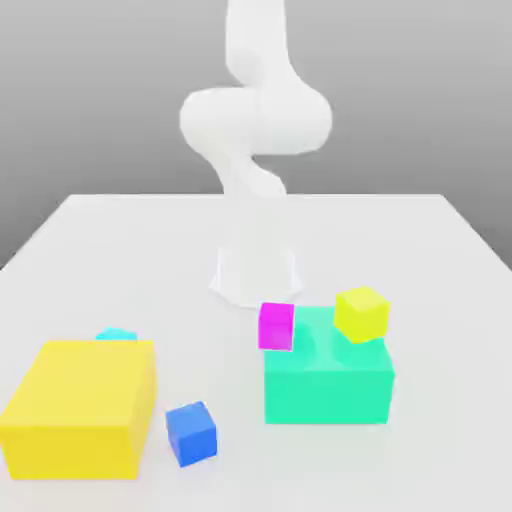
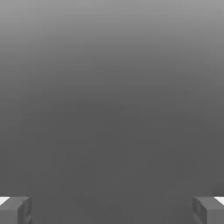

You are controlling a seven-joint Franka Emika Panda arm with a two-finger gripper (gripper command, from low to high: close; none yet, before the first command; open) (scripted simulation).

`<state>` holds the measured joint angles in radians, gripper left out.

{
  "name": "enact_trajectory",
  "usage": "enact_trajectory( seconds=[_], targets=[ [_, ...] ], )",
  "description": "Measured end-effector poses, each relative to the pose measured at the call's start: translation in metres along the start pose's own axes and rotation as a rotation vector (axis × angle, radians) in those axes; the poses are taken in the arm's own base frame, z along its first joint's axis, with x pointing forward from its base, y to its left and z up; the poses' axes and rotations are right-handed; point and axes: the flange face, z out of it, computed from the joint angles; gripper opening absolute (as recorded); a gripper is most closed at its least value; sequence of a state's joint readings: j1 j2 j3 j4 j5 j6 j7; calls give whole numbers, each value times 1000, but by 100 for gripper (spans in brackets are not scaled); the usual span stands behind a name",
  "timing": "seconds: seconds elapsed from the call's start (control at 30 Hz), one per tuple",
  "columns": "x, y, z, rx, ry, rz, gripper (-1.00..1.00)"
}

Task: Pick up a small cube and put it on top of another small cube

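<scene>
Exterior: cyan cube (image 1: 116,334) peeks out just behind the yellow block (image 1: 80,408), far left, untouched | Hand: our gripper (image 2: 112,210) spread wide, empty | Step: approach pending; next we reach over the block.

The small cube (image 1: 116,334) sits just behind the big block (image 1: 80,408) on the exterior view's left. Another big block (image 1: 328,380) lies to the right with two little cubes (image 1: 361,313) on top. One more cube (image 1: 191,433) lies between them, nearer the front.
</scene>
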<state>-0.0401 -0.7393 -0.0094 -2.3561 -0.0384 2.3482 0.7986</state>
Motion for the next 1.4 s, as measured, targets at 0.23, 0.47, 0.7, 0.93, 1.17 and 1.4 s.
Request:
enact_trajectory(
  seconds=[0.23,0.47,0.7,0.93,1.17,1.4],
  targets=[
    [6,94,128,-228,-63,49,0],
    [-16,220,214,-409,-169,135,0],
    [-74,347,257,-536,-304,252,0],
    [-146,432,269,-606,-436,363,0],
    [-157,445,285,-656,-482,362,0],
    [-166,454,300,-676,-504,358,0]
  ],
)
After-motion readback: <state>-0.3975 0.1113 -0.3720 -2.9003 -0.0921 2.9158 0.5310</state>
